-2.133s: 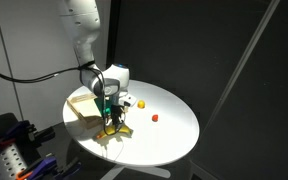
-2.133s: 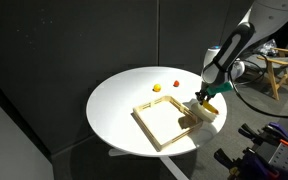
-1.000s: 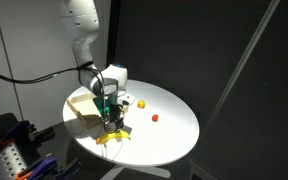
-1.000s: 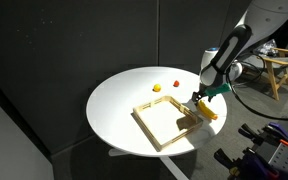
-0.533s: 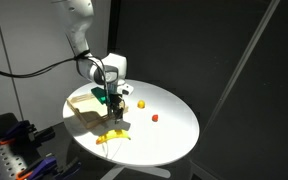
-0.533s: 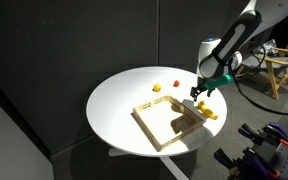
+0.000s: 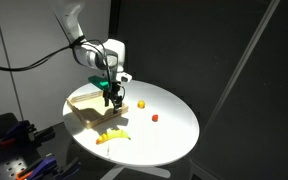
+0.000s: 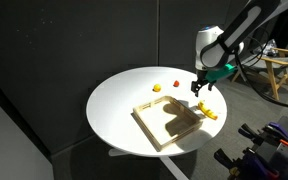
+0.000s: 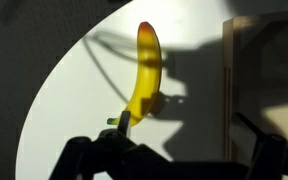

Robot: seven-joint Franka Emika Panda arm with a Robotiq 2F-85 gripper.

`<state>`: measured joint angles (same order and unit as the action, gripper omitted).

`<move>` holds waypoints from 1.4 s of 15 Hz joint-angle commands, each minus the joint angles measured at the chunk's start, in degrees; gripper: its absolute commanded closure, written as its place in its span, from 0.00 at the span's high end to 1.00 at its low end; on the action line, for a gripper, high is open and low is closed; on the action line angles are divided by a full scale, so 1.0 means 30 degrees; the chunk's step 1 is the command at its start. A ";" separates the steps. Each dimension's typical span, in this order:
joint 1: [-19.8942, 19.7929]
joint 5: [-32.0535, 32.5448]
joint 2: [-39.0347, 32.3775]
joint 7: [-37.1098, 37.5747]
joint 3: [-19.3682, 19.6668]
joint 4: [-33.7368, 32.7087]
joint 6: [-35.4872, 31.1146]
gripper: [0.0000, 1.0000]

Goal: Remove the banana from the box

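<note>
The banana (image 7: 112, 137) is lying flat on the white round table (image 7: 174, 135), outside the box (image 7: 76, 103) and just beside its rim on the side nearer the table's edge. The gripper (image 7: 112, 95) is hanging above the table between the banana and the box, well clear of the fruit, with its fingers spread apart and gripping nothing.

In an exterior view the banana (image 8: 210, 113) is showing beside the right corner of the box (image 8: 144, 126), close to the table's edge, and the gripper (image 8: 197, 88) is hovering above and a little behind it. This view is also showing the arm's dark shadow falling across the box floor.

Both exterior views are showing what the wrist view is not: a small yellow-orange ball (image 7: 140, 103) and a tiny red object (image 7: 154, 116) sitting on the bare table apart from the box, the ball (image 8: 156, 88) and the red object (image 8: 174, 83) lying near each other.

The wrist view is giving the close look. Here the banana (image 9: 144, 70) is lying lengthwise on the white surface, its upper tip reddish, with the wooden rim of the box (image 9: 229, 80) running alongside it, the two apart. The gripper (image 9: 174, 160) is appearing as dark shapes along the bottom, its two fingers (image 9: 79, 155) standing wide with nothing held between them
</note>
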<state>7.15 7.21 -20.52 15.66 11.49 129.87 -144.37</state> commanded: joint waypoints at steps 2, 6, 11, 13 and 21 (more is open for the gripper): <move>-0.0530 0.0011 0.2052 -0.0412 -0.1212 0.0989 0.1128 1.00; -0.0865 -0.0727 0.3299 -0.1144 -0.2287 0.1605 0.1491 1.00; -0.1278 -0.2643 0.4548 -0.2710 -0.3440 0.2294 0.1683 1.00; -0.1300 -0.3269 0.4910 -0.3183 -0.3730 0.2440 0.1898 1.00; -0.0999 -0.3293 0.6477 -0.2901 -0.4399 0.3133 0.2539 1.00</move>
<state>4.50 -2.31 -4.28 7.38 -0.75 137.47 -137.73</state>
